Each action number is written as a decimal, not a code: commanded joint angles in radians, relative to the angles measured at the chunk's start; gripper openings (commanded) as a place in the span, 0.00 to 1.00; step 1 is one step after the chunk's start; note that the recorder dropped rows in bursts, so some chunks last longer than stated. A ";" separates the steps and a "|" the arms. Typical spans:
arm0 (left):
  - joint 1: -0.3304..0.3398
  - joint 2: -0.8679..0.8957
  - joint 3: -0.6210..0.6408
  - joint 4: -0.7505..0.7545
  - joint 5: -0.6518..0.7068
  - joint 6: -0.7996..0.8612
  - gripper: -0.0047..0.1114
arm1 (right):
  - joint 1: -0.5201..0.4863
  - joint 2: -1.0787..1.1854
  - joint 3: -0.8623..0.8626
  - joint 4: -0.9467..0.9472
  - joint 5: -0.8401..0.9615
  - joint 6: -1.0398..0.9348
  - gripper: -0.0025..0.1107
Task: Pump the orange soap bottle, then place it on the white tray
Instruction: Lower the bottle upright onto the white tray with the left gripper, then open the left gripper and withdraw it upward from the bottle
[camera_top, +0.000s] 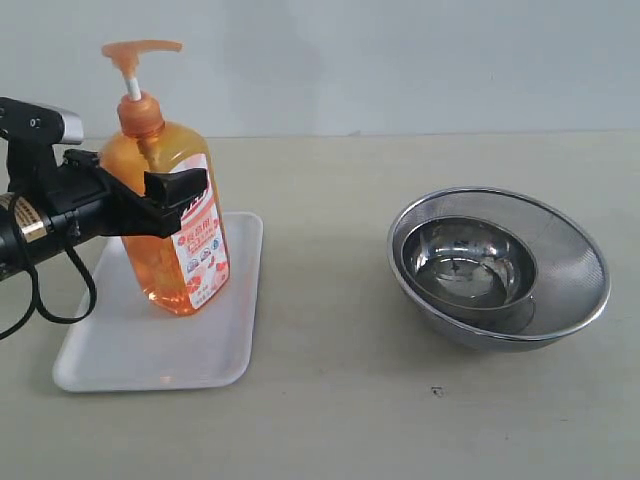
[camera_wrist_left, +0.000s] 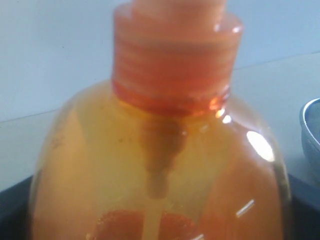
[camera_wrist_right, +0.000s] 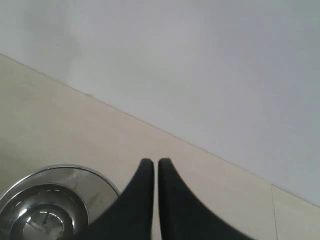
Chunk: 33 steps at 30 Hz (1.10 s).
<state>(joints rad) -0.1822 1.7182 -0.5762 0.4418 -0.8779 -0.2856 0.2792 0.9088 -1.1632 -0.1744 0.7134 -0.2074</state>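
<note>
The orange soap bottle (camera_top: 168, 270) stands slightly tilted over the white tray (camera_top: 150, 350), its base at the tray's surface; contact cannot be told. Its orange pump head (camera_top: 140, 48) is up on the white stem. My left gripper (camera_top: 165, 178) comes in from the left and is part open around the bottle's upper body, one black finger (camera_top: 182, 188) across the front. In the left wrist view the bottle (camera_wrist_left: 165, 150) fills the frame, with dark fingers (camera_wrist_left: 305, 200) at its sides. My right gripper (camera_wrist_right: 155, 162) is shut on nothing and is outside the exterior view.
Two nested round steel bowls (camera_top: 500, 265) sit on the beige table at the right, a mesh one holding a smaller shiny one (camera_top: 465, 262). The right wrist view shows them (camera_wrist_right: 45, 200) below that gripper. A pale wall runs behind the table.
</note>
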 joint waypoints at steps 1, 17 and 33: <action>0.003 -0.029 -0.005 0.000 -0.042 -0.040 0.66 | -0.003 -0.001 0.006 0.000 -0.009 -0.011 0.02; 0.003 -0.183 -0.005 0.003 0.062 -0.094 0.66 | -0.003 -0.001 0.006 0.000 -0.011 -0.011 0.02; 0.003 -0.200 -0.005 0.051 0.109 -0.152 0.66 | -0.003 -0.001 0.006 0.000 -0.007 -0.011 0.02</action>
<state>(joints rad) -0.1822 1.5401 -0.5744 0.5054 -0.6965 -0.4292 0.2792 0.9088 -1.1632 -0.1744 0.7134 -0.2175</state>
